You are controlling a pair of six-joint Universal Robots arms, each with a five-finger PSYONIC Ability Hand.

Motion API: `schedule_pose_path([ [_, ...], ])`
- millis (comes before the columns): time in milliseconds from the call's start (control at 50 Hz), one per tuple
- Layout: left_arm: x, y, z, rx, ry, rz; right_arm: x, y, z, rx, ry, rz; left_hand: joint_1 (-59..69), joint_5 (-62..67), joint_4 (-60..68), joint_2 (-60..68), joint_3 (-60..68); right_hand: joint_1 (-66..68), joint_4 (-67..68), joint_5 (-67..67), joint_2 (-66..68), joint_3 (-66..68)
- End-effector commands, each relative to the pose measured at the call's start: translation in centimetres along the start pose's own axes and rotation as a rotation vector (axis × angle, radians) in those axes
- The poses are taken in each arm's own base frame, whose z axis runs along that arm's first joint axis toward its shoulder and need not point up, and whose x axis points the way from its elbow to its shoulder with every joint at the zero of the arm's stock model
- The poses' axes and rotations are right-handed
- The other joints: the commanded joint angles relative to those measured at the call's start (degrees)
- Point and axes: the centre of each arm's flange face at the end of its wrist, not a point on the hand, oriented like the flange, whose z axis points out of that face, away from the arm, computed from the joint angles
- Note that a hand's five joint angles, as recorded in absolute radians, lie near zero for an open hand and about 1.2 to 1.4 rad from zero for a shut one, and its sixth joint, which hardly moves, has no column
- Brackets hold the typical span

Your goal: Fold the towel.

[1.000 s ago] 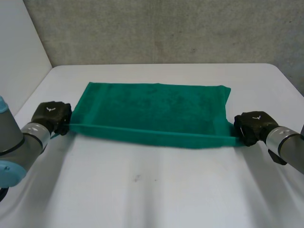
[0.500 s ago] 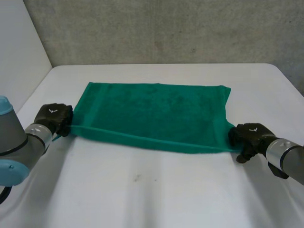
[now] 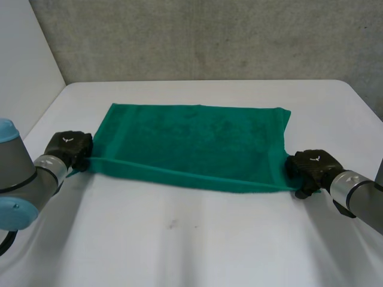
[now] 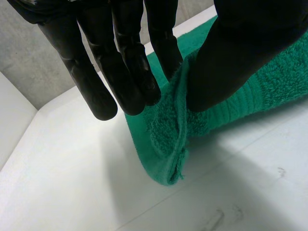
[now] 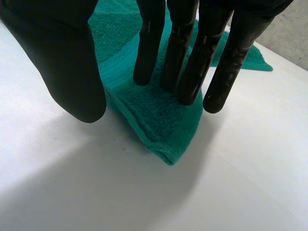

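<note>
The green towel point(image 3: 191, 140) lies spread out in the middle of the white counter point(image 3: 197, 239). The left robot hand point(image 3: 69, 148) pinches its near left corner between thumb and fingers. The right robot hand point(image 3: 312, 167) pinches the near right corner the same way. Each hand has a small white mark on its back, too small to read. A rough grey wall point(image 3: 209, 36) stands behind. Bare counter lies in front of the towel.

Grey arms point(image 3: 17, 172), light-blue cap point(image 3: 12, 213), black left hand point(image 3: 67, 146) and right hand point(image 3: 314, 165) with white emblems, glossy fingers point(image 4: 127, 67).
</note>
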Motion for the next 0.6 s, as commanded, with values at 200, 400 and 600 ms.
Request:
schedule_pose_path([
  [200,-0.4,0.2,0.5,-0.053,-0.013,-0.022,0.9,-0.3,1.5,0.014,0.019,0.008,15.1,14.7,11.5,11.5,11.8,41.7,35.1,36.2,35.4,35.0],
  [400,-0.6,-2.8,-2.8,-0.059,-0.003,-0.013,3.3,-7.7,-2.4,0.197,0.125,-0.004,15.1,14.7,11.5,11.5,11.8,41.7,35.1,36.2,35.4,35.0],
  [600,-1.8,-9.1,-10.5,0.09,-0.061,0.026,2.5,-10.7,-10.1,0.017,0.088,-0.181,15.1,14.7,11.5,11.5,11.8,41.7,35.1,36.2,35.4,35.0],
])
